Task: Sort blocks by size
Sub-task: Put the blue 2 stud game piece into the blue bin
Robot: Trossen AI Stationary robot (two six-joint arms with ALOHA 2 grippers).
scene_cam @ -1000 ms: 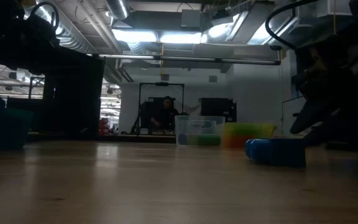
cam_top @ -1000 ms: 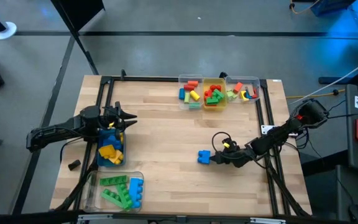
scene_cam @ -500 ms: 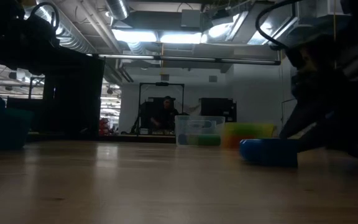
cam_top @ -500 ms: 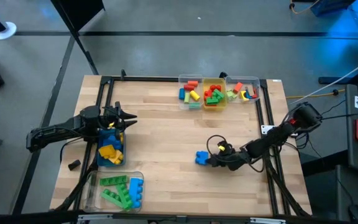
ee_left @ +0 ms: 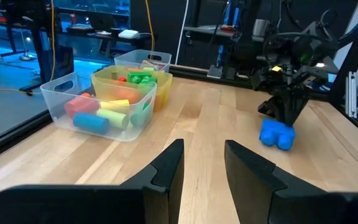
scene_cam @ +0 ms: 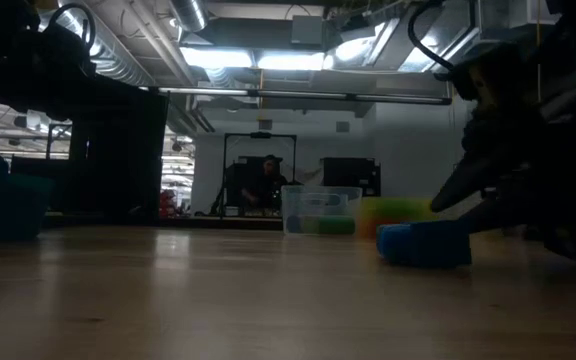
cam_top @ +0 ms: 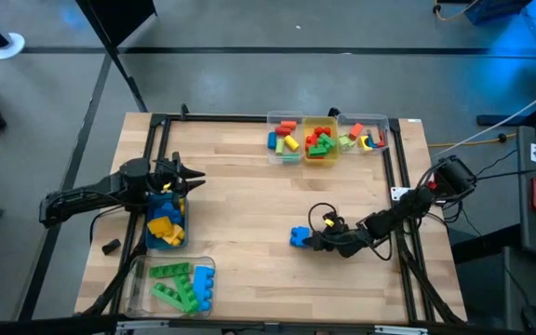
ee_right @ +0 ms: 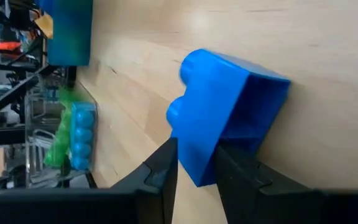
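Two dark fingers of the right gripper [cam_top: 310, 241] are part open at one blue block [cam_top: 299, 237], touching its edge. In the right wrist view the block [ee_right: 225, 115] sits between them, down on the wooden table [cam_top: 249, 200]. A second ago the block was a bit more to the right. Now it has slid a little toward the left side, where the bigger blocks are kept. So I think the arm is nudging it along the table while getting set to grasp it.

The left gripper [cam_top: 192, 176] waits above the blue bin. Its fingers [ee_left: 166, 171] have a narrow gap and hold nothing. Three small bins [cam_top: 324, 140] at the far edge hold little blocks.
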